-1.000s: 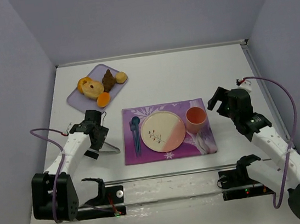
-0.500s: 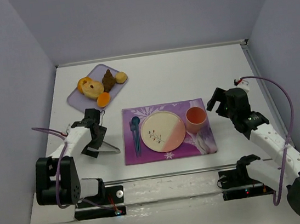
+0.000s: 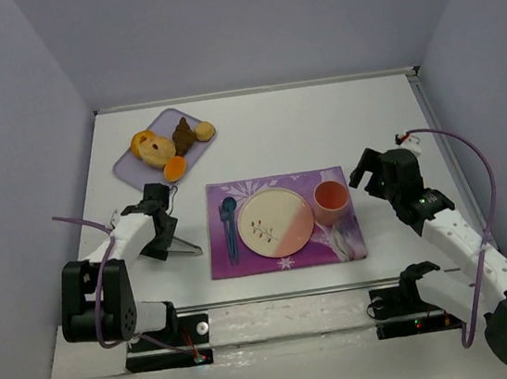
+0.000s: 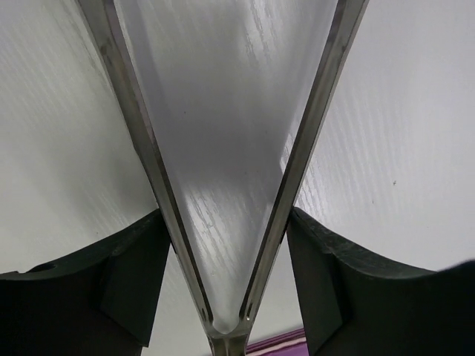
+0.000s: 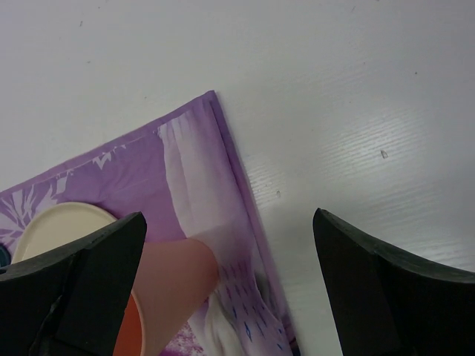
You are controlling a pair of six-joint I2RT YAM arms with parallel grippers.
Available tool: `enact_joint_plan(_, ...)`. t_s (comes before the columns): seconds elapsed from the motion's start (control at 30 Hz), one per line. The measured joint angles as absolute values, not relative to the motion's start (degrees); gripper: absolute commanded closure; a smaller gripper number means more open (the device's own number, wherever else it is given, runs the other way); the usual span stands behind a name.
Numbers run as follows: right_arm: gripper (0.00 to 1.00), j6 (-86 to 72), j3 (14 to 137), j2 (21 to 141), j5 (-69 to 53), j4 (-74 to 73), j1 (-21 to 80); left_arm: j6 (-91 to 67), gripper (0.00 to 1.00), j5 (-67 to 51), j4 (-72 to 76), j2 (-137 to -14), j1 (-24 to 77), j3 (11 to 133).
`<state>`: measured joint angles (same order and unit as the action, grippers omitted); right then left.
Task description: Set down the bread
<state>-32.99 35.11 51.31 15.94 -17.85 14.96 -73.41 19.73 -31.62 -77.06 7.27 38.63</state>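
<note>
The bread point(image 3: 174, 169), a small orange-golden oval roll, lies at the near edge of a lilac tray point(image 3: 129, 170) at the back left. The pink and cream plate point(image 3: 275, 220) sits on a purple placemat point(image 3: 286, 260). My left gripper point(image 3: 159, 236) is low on the table, left of the mat. In the left wrist view the gripper point(image 4: 223, 274) has its fingers point(image 4: 133, 274) pressed against the outside of V-shaped metal tongs point(image 4: 304, 148). The tongs point(image 3: 185, 248) lie on the table. My right gripper point(image 3: 364, 175) is open and empty over the mat's far right corner point(image 5: 193, 163).
The tray also holds a ring pastry point(image 3: 146, 144), a brown pastry point(image 3: 183, 135) and a pale bun point(image 3: 205, 130). A blue spoon point(image 3: 229, 221) lies left of the plate. A pink cup point(image 3: 332, 200) stands right of it and shows in the right wrist view point(image 5: 178, 289).
My left arm has folded back toward its base, and the gripper has shifted slightly down and left while staying on the tongs. The right arm has barely moved.
</note>
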Motion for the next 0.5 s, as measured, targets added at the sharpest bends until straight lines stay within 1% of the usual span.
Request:
enact_joint_plan(0.2,0.00,-33.0,35.1,49.3,15.9,-17.8,15.0,-73.5,0.37,20.7,-32.5,-72.6,7.1,38.3)
enact_joint_plan(0.23,0.00,-33.0,35.1,48.7,15.9,-17.8,15.0,-73.4,0.39,21.0,-33.4,-69.7,7.1,38.3)
enact_joint_plan(0.27,0.00,-33.0,35.1,48.1,15.9,-17.8,15.0,-73.3,0.47,21.4,-34.2,-66.8,7.1,38.3)
enact_joint_plan(0.33,0.00,-33.0,35.1,46.9,15.8,-17.8,15.0,-72.2,0.58,22.2,-35.9,-59.5,7.1,38.7)
enact_joint_plan(0.5,0.00,-33.0,35.1,44.5,15.4,-17.7,15.0,-66.8,0.61,21.3,-34.1,-43.7,7.1,39.8)
